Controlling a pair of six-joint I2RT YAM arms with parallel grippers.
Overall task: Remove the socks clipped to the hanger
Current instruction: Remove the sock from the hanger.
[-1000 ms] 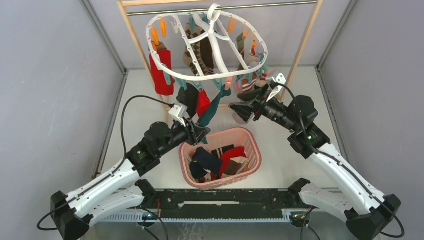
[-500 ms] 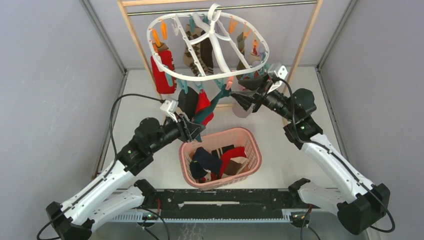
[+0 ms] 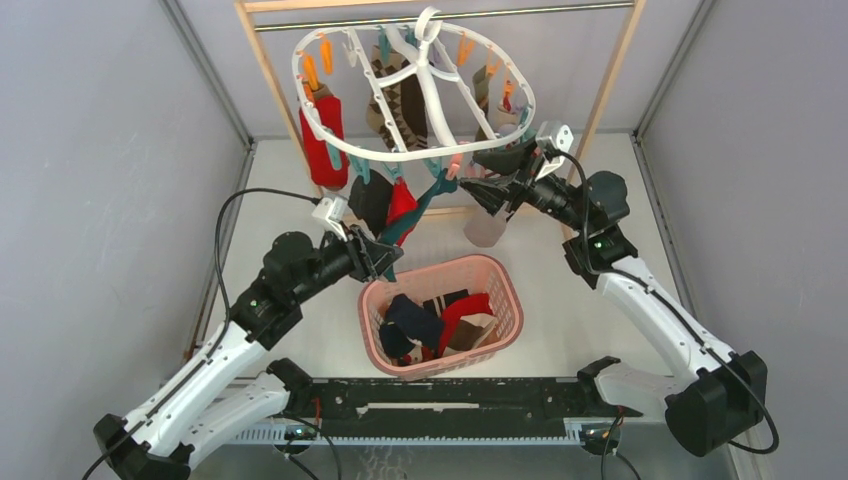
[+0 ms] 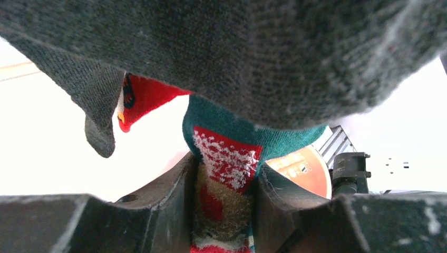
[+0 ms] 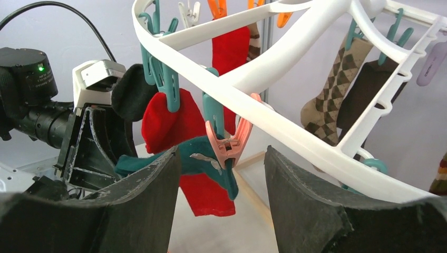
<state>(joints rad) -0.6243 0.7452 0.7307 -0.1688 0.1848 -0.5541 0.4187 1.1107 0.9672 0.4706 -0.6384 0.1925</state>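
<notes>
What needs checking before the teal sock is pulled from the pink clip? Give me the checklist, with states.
1. Left end effector shut on the teal sock: ok.
2. Right end effector open, fingers astride the pink clip: not yet; still short of it.
3. Pink clip squeezed open: not ok; it bites the sock.
4. Hanger hooked on the rail: ok.
5. Basket straight below the sock: cannot tell.
</notes>
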